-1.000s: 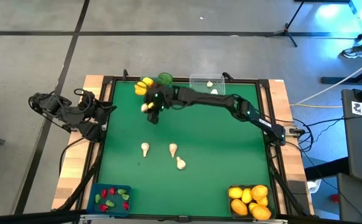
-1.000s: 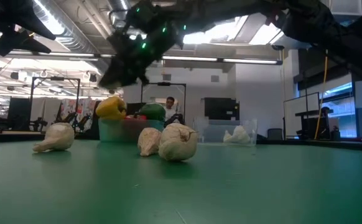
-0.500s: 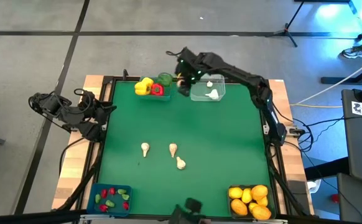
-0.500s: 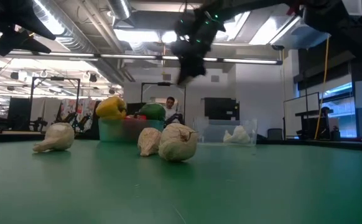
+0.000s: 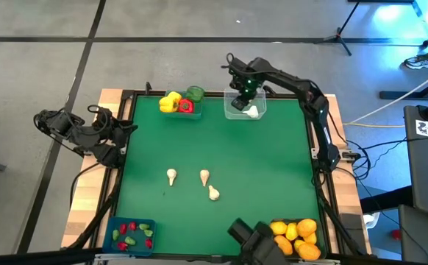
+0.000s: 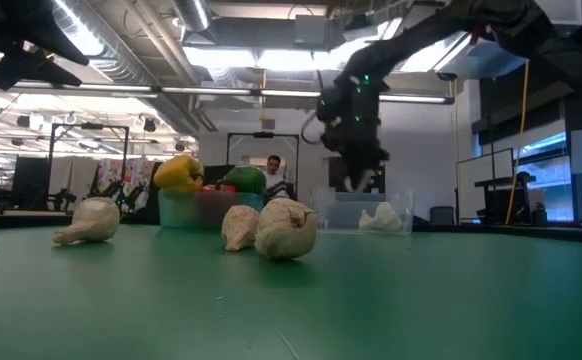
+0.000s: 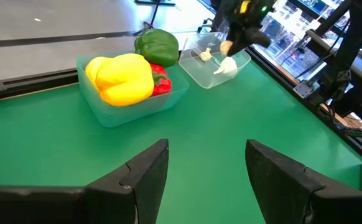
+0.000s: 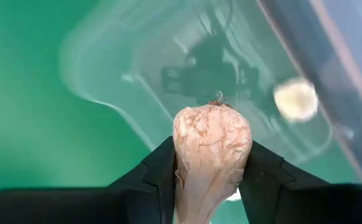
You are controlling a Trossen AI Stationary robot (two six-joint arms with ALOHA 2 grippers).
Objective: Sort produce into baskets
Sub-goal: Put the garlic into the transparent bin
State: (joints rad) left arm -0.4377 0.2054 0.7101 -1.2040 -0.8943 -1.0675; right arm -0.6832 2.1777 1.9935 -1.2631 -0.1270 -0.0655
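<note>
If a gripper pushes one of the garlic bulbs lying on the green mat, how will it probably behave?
The loose garlic bulb has a round body and narrow neck, so it would probably roll in a curve, not straight. The right gripper holds a garlic between two fingers without visible denting, so it seems stiff and probably light.

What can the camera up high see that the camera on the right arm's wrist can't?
Only the high view shows three loose garlic bulbs on the green table, the bin of peppers, the blue bin of tiny red and green pieces, the citrus and the waiting left claw at the table's edge.

Only the right wrist view shows the right claw clamping a garlic bulb up close.

Both show the clear bin beneath that claw, with garlic already inside.
</note>
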